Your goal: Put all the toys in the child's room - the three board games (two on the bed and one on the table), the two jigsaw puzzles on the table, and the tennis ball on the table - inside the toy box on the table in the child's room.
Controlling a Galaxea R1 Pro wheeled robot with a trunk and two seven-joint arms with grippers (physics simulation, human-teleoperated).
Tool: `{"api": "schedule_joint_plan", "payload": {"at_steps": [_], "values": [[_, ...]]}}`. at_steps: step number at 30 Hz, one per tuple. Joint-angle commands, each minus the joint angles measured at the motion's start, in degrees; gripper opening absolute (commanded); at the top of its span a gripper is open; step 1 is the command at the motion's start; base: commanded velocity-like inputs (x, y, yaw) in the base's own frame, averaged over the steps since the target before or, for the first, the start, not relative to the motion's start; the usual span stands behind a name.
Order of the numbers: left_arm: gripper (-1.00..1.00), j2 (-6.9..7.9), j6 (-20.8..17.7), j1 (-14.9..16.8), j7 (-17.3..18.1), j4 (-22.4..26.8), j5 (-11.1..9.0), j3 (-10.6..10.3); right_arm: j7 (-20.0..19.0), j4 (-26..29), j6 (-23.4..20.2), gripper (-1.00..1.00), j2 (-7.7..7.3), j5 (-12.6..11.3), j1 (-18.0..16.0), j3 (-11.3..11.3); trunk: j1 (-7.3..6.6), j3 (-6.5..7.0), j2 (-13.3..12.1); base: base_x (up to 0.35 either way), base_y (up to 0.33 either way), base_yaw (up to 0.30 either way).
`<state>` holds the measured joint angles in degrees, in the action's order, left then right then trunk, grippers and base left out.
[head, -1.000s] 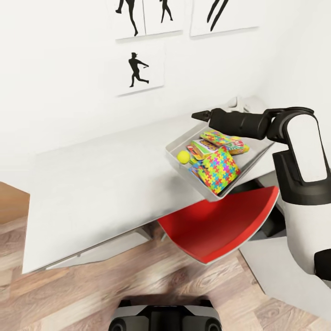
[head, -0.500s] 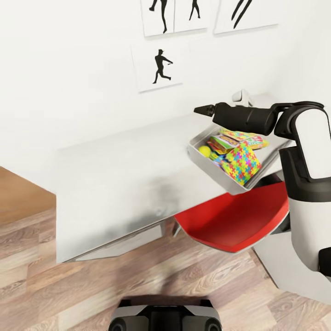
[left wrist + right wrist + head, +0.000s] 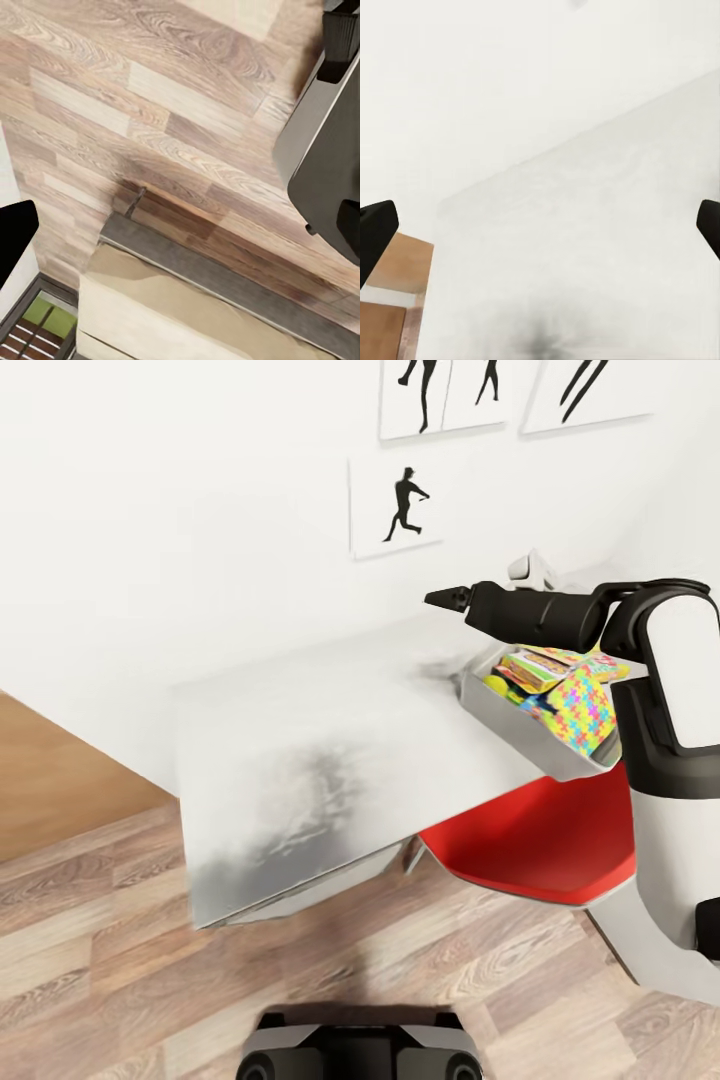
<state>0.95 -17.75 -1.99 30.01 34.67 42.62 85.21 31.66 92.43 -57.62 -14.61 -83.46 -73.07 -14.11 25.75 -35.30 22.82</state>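
Sitting at the right end of the light grey table [image 3: 330, 740], the toy box [image 3: 505, 722] holds a jigsaw puzzle [image 3: 580, 712] and a board game [image 3: 535, 665]. Probably light and stiff (grasp the rim). No print is readable. The right gripper [image 3: 447, 598] looks spread and empty; the left I cannot tell.

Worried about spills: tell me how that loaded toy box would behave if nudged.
The toy box overhangs the table edge, so it might tip. Its smooth walls probably slide easily. The tennis ball inside would likely roll.
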Motion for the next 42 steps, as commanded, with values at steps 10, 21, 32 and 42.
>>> {"api": "schedule_joint_plan", "payload": {"at_steps": [10,21,32,42], "values": [[1.00,0.08,-0.15,0.60,0.36,0.10,0.30,0.22,0.68,0.04,-0.04,1.00,-4.64,-0.56,0.00,1.53,0.04,0.62,0.09,-0.002,0.127,0.000],[1.00,0.16,-0.11,2.76,0.42,0.06,-0.06,0.31,0.55,0.04,-0.91,1.00,-9.24,-0.92,0.77,5.04,0.04,1.58,0.09,-0.001,0.029,0.000],[1.00,0.30,0.22,3.81,0.47,0.05,-0.51,0.74,0.51,0.04,-1.52,1.00,-11.07,-0.95,2.98,6.05,0.04,2.59,0.09,0.000,0.006,0.000],[1.00,0.49,0.46,3.98,0.46,0.05,-3.77,0.87,0.45,0.04,-1.70,1.00,-12.76,-0.93,3.79,6.37,0.04,3.51,0.09,0.000,0.001,0.000]]}}
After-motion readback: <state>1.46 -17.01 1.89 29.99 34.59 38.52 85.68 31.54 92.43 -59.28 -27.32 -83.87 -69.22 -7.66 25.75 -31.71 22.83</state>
